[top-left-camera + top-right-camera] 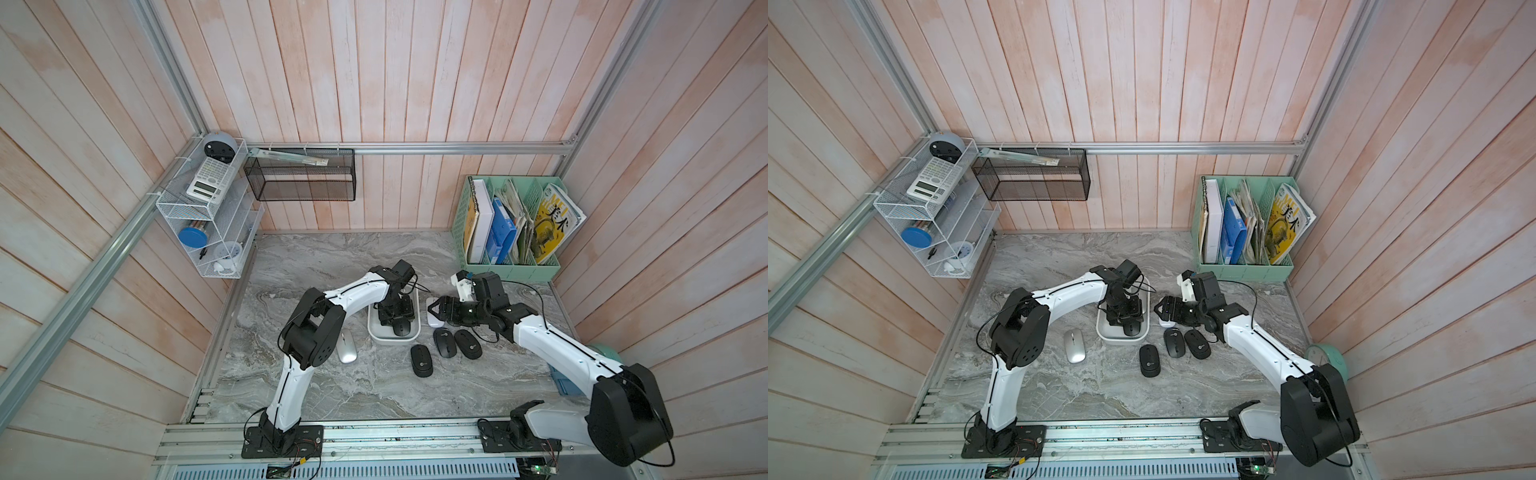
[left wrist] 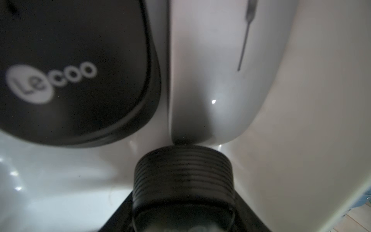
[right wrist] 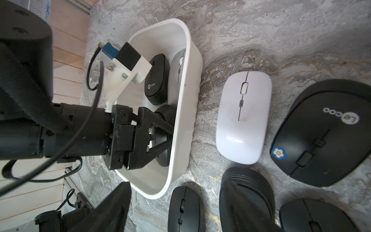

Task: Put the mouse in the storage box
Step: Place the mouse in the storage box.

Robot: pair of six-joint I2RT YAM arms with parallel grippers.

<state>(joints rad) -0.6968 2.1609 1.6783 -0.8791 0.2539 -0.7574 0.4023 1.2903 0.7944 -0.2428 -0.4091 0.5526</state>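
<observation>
The storage box (image 1: 392,340) sits mid-table on the marble table (image 1: 353,257). The left gripper (image 1: 397,319) reaches down into it. A black mouse (image 1: 401,329) lies in the near end of the box, right at the gripper's fingers. The jaws clamp this mouse. In the far end of the box, a black Lecoo mouse (image 3: 157,80) and a grey mouse (image 3: 177,72) lie side by side. The right gripper (image 1: 433,308) hovers just right of the box over a white mouse (image 3: 243,116), its jaws wide apart and empty. Four further black mice (image 1: 444,343) lie on the table near and right of the box. A silver mouse (image 1: 346,352) lies to its left.
</observation>
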